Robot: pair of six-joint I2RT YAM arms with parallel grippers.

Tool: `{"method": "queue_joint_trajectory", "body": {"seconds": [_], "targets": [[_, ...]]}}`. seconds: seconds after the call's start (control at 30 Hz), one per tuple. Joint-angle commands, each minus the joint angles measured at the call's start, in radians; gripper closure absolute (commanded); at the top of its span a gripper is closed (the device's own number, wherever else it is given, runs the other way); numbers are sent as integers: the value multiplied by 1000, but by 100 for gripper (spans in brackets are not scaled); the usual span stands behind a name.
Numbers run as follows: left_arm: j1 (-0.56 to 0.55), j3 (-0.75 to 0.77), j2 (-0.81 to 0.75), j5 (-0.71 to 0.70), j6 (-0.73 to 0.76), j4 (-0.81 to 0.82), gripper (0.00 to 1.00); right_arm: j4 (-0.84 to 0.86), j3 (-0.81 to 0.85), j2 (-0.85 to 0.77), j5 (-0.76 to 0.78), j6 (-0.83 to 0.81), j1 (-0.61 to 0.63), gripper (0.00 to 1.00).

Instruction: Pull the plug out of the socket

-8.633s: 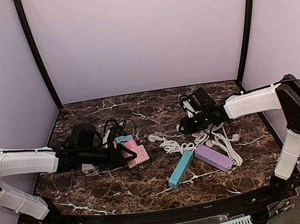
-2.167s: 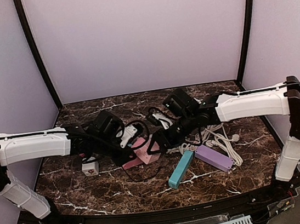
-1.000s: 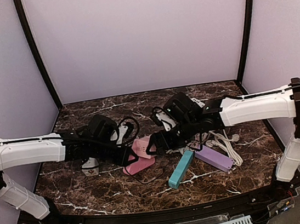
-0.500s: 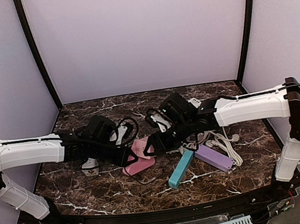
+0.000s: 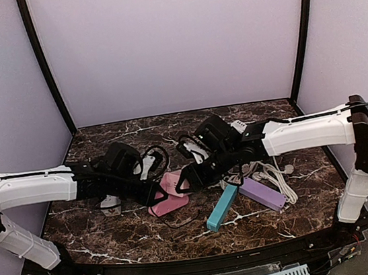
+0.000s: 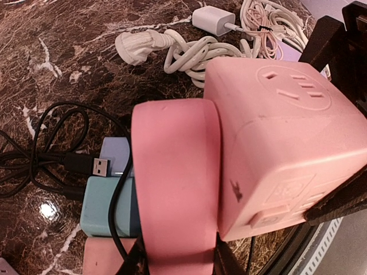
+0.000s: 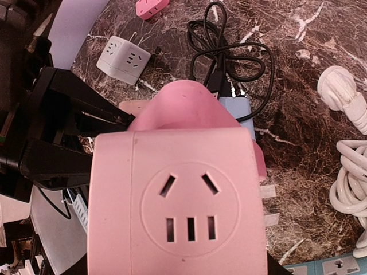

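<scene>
Just left of centre in the top view, the two arms meet tip to tip over the dark marble table (image 5: pixel 116 238). The left gripper (image 5: pixel 156 194), reaching in from the left edge, is clamped on the pink plug (image 6: pixel 175 183), a rounded block that fills the middle of the left wrist view. The right gripper (image 5: pixel 184 178), coming in from the right, has its dark fingers (image 6: pixel 332 46) set on opposite sides of the pink socket cube (image 7: pixel 189 215) and pressed against it, so it is grasping the cube.

The plug is still seated in the cube. Their faces sit flush with no gap showing, and the pair is held up off the table between the two tools. The cube's free face, a round outlet with slots, looks straight into the right wrist camera.

On the table under the held pair, at the lower left of the left wrist view, there is a light blue adapter (image 6: pixel 109 206) with a black cable (image 6: pixel 51 154) looped beside it. Across the top of that frame lie a coil of white cord (image 6: pixel 189 51) and a small white charger (image 6: pixel 212 20).

At the upper left of the right wrist view, a white cube (image 7: pixel 126 57) sits on the marble, well apart from the pink one. Right of centre in the top view, below the right arm, a teal power strip (image 5: pixel 222 207) and a purple power strip (image 5: pixel 262 193) lie just beside each other.
</scene>
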Motion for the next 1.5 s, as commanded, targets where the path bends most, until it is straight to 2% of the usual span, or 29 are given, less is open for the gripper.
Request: {"method": "queue_joint_trajectory", "body": {"seconds": [0.0,0.33,1.03,1.33,1.47], "targets": [[-4,-10,-85,72,73,55,99,23,-35,-32,-22,-24,-27,100],[-4,-16,-108,74,94,41,99,18,-48,-49,-33,-41,-39,100],[1,42,-40,-42,-21,-38,99,-75,25,-69,211,41,33,100],[13,36,-54,-1,21,-24,99,-54,-20,-103,136,21,-2,100],[12,25,-53,82,83,-17,99,-25,-40,-117,41,-9,-36,100]]}}
